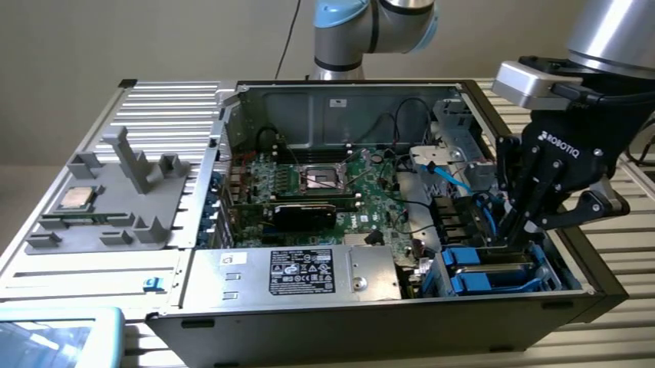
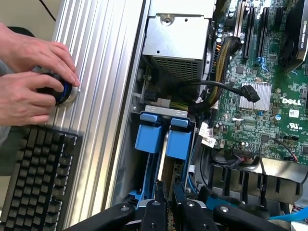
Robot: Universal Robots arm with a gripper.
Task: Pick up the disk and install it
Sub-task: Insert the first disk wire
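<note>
Blue-railed disk (image 1: 492, 277) (image 2: 177, 144), silver-grey, standing on edge in the drive bay at the near corner of the computer case (image 1: 369, 318) on the exterior view's right, its blue carrier tabs upward. Black gripper (image 1: 520, 230) (image 2: 167, 214) reaches down from above into that same bay; its fingers (image 2: 155, 211) are drawn close together and pinch the disk's upper edge, with only a narrow strip between them. Open computer case lies on its side on a ribbed aluminium table (image 1: 174, 100) (image 2: 103, 72), side panel off. Green motherboard (image 1: 338, 192) (image 2: 269, 91) fills the middle of the case, with an empty processor socket (image 1: 319, 178) toward the far side. Silver power supply box (image 1: 297, 272) with a black label sits along the near wall, to the exterior view's left of the drive bay. Light blue cable (image 1: 450, 178) runs down from the far right toward the bay. Grey plastic fixture (image 1: 113, 207) stands on the table at the exterior view's left, close beside the case, and carries a small square silver chip (image 1: 78, 198). Person's two hands (image 2: 36, 55) rest on a round blue-ringed knob (image 2: 65, 91) on the table, just beside a black keyboard (image 2: 36, 178).
</note>
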